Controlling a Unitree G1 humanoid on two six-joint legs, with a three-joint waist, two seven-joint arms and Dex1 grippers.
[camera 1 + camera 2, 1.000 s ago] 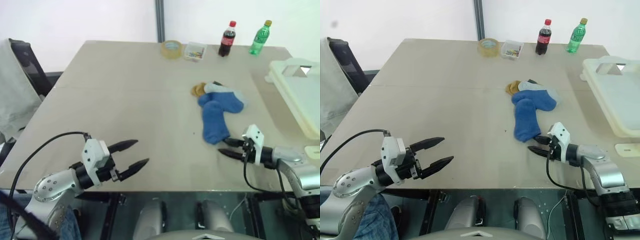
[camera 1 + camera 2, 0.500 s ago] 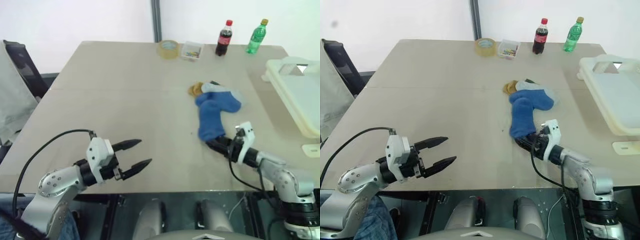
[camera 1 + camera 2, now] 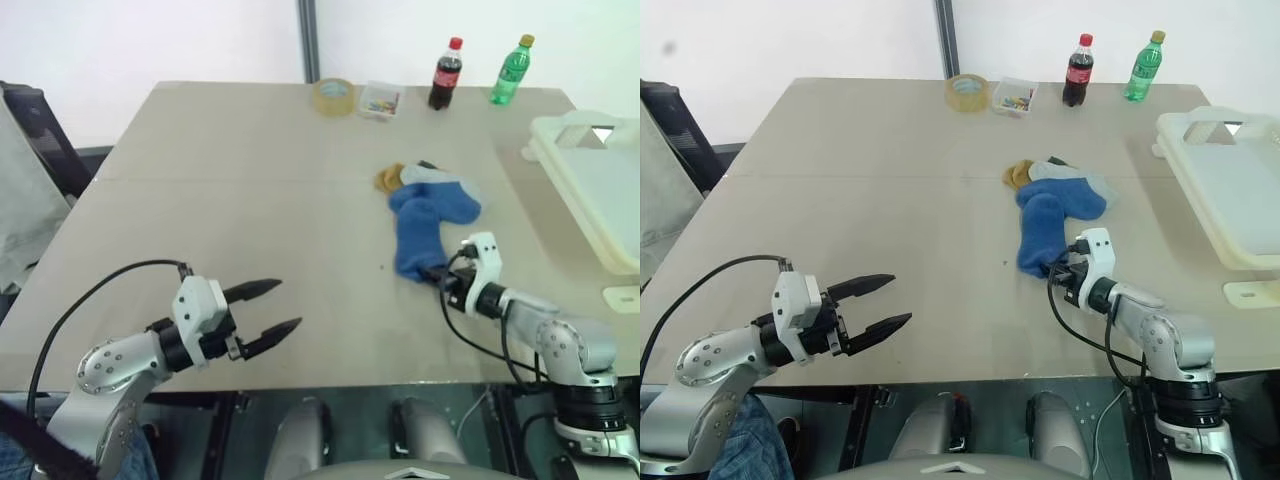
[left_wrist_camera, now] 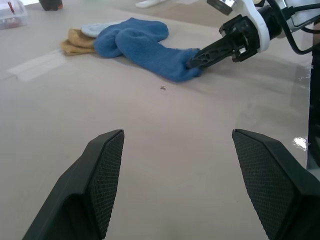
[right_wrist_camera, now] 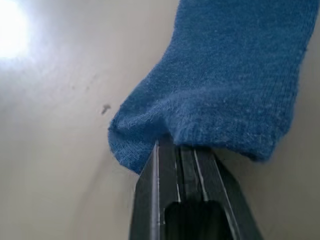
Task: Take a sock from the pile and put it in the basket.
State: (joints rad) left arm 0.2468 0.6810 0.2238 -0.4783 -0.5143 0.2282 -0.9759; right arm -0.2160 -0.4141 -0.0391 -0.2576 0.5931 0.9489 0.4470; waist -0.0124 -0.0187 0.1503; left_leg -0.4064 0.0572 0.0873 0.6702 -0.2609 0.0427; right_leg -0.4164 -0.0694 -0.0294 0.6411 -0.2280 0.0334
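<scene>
Blue knit fabric bunches at the tip of the right gripper (image 5: 180, 150), its two black fingers pressed together on the near end of the blue sock (image 3: 420, 240). That sock trails back to the pile (image 3: 425, 195) mid-table — well apart from the cream basket (image 3: 590, 190) at the right edge. The left gripper (image 3: 275, 308) hovers spread, empty, near the front edge.

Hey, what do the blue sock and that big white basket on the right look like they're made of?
Blue sock: soft knitted fabric, probably cotton or a blend; fine knit ribs and a fuzzy matte surface show where the right claw pinches its end.

Basket: looks like moulded plastic, pale cream, smooth with a slight sheen; thick rounded rim and a handle cut-out suggest a rigid tub.
</scene>
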